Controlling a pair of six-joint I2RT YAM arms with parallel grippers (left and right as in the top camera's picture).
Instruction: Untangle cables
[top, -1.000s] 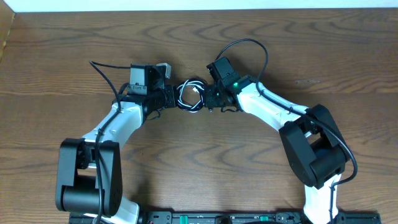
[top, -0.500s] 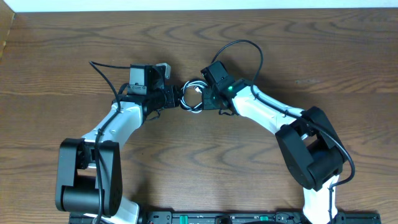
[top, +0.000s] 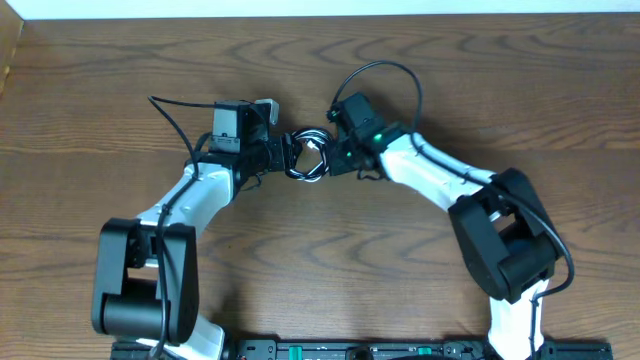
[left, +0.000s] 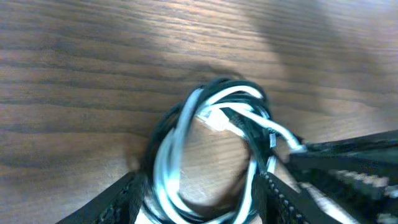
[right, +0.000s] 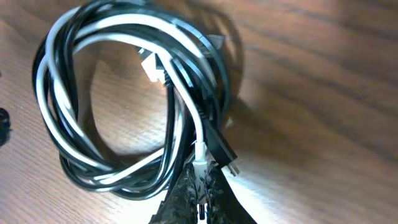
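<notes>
Both arms have closed in on the cables (top: 308, 157). The left gripper (left: 199, 196) has its fingers apart, one on each side of the loop. The right gripper (right: 199, 196) is pinched tight on the white cable (right: 185, 118) near its end, so pulling apart can start. The loop lies mid-table (top: 520, 90) between them, almost round and a bit longer from far to near.

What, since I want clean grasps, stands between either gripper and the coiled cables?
Nothing visible does. The left gripper is open and straddles the coiled cables. The right gripper is already shut on the white cable near its plug end.
</notes>
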